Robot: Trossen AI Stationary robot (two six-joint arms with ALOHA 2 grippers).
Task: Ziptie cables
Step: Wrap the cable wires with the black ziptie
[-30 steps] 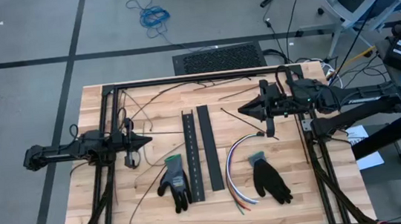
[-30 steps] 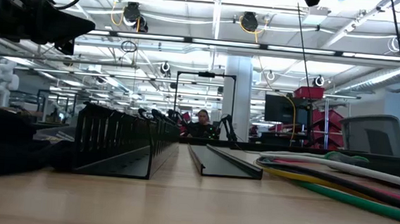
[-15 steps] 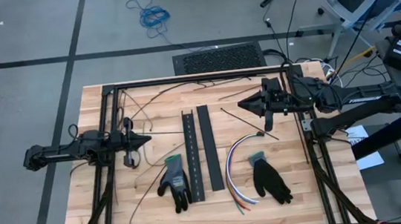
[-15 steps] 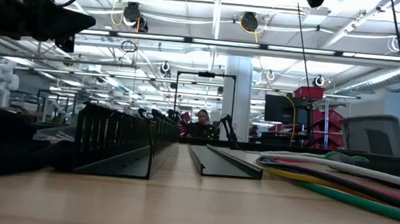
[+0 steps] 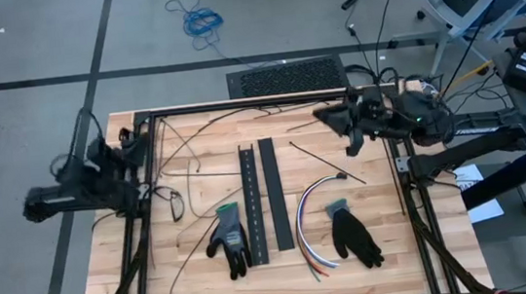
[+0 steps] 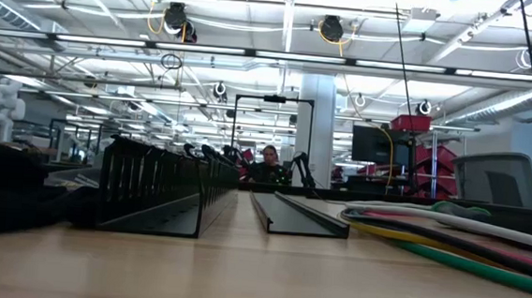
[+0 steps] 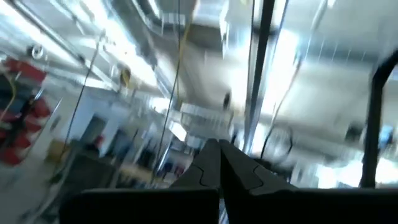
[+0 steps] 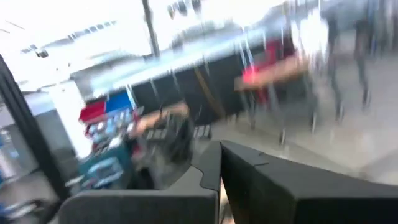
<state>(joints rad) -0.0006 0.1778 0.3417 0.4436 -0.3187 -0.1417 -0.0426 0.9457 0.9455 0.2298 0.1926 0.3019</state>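
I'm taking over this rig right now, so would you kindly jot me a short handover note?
Left gripper: fingers shut, empty, pulled back at the table's left edge.
Right gripper: fingers shut, empty, raised over the table's far right side.
Cables: a loose curved bundle lying on the table, between the black strips and the right glove. Neither gripper touches them.
Done: nothing visible; no tie on the bundle.
Left: gather the cables, fetch a ziptie, fasten it around them.
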